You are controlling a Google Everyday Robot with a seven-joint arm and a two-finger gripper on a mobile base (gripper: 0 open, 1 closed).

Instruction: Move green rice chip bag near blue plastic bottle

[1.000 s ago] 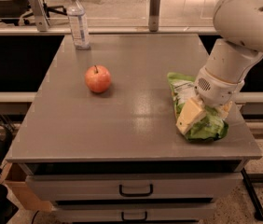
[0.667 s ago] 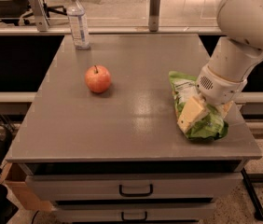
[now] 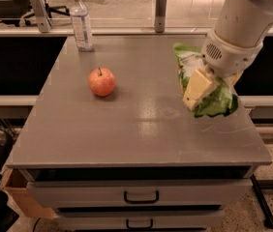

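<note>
Since the earlier frame the gripper (image 3: 198, 96) and the green rice chip bag (image 3: 218, 102) have risen together and now sit higher in view over the right side of the table (image 3: 141, 129). The gripper is clamped on the bag: one pale yellow finger (image 3: 197, 87) lies flat against the bag's near face, and the other is hidden behind the pouch. The bag hangs tilted, with its white label panel towards the top and its crumpled green lower edge just above the table's right edge. The white arm (image 3: 238, 28) comes down to the gripper from the upper right corner.

A red apple (image 3: 101, 81) stands left of centre on the table, well apart from the bag. The blue plastic bottle (image 3: 81, 21) stands upright at the far left corner, white cap on, farther from the bag than the apple is. Two drawers (image 3: 141, 195) with dark handles are shut below the tabletop
</note>
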